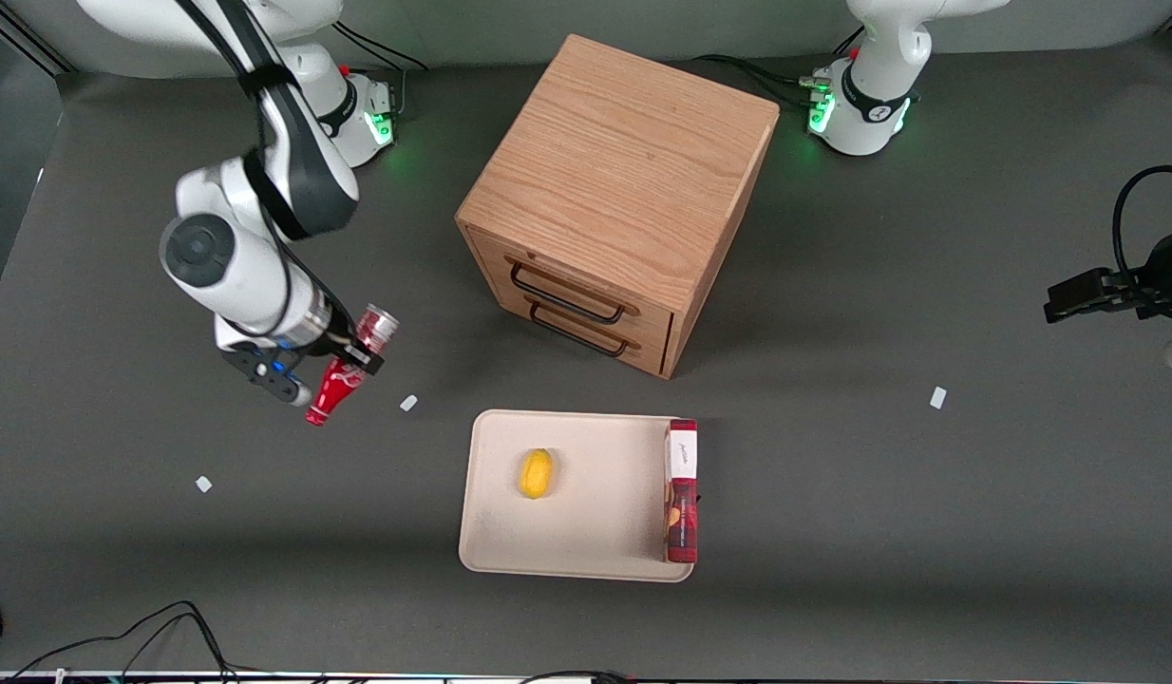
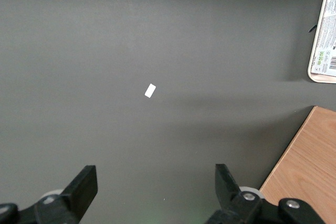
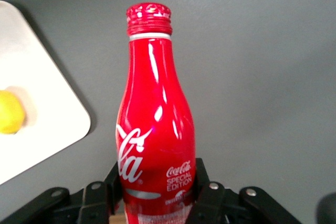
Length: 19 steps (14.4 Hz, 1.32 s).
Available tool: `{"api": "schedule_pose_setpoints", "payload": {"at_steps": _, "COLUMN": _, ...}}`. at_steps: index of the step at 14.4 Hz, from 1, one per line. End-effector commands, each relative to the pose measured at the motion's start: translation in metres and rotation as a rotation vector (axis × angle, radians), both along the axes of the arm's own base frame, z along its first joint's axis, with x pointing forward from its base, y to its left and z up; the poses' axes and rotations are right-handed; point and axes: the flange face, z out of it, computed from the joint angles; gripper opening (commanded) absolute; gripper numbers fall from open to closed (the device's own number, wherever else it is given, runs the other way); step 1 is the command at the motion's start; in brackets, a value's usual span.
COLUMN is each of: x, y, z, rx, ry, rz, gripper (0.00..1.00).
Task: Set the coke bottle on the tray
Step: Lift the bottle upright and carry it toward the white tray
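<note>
My right gripper (image 1: 350, 357) is shut on the coke bottle (image 1: 347, 370), a small red contoured bottle with white script, and holds it tilted above the table, neck pointing down toward the front camera. In the right wrist view the gripper (image 3: 156, 192) clamps the lower body of the bottle (image 3: 153, 119) between both fingers. The cream-beige tray (image 1: 595, 532) lies on the table, nearer the front camera than the wooden drawer box and sideways from the held bottle toward the parked arm's end. Its rounded corner shows in the right wrist view (image 3: 47, 129).
A yellow lemon (image 1: 537, 473) lies in the tray and shows in the right wrist view (image 3: 10, 112). A long red box with a white end (image 1: 682, 489) lies along the tray's edge. The wooden drawer box (image 1: 616, 195) stands mid-table. Small white markers (image 1: 408, 403) dot the table.
</note>
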Motion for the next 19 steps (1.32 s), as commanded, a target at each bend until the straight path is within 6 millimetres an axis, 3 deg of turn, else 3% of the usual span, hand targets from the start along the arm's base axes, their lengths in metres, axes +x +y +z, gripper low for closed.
{"api": "schedule_pose_setpoints", "payload": {"at_steps": 1, "x": 0.016, "y": 0.002, "z": 0.076, "rx": 0.019, "ry": -0.016, "rz": 0.055, "gripper": 0.00}}
{"api": "schedule_pose_setpoints", "payload": {"at_steps": 3, "x": 0.029, "y": -0.001, "z": 0.116, "rx": 0.046, "ry": -0.014, "rz": 0.084, "gripper": 0.00}}
{"api": "schedule_pose_setpoints", "payload": {"at_steps": 5, "x": 0.045, "y": 0.002, "z": 0.130, "rx": 0.047, "ry": -0.005, "rz": 0.098, "gripper": 0.00}}
{"api": "schedule_pose_setpoints", "payload": {"at_steps": 7, "x": 0.068, "y": 0.006, "z": 0.130, "rx": 0.045, "ry": 0.012, "rz": 0.099, "gripper": 0.00}}
{"api": "schedule_pose_setpoints", "payload": {"at_steps": 10, "x": 0.109, "y": 0.027, "z": 0.098, "rx": 0.038, "ry": 0.052, "rz": 0.119, "gripper": 0.00}}
{"api": "schedule_pose_setpoints", "payload": {"at_steps": 13, "x": 0.145, "y": 0.062, "z": 0.038, "rx": 0.038, "ry": 0.042, "rz": 0.179, "gripper": 0.00}}
{"api": "schedule_pose_setpoints", "payload": {"at_steps": 19, "x": 0.168, "y": 0.112, "z": -0.077, "rx": 0.009, "ry": -0.024, "rz": 0.398, "gripper": 0.00}}
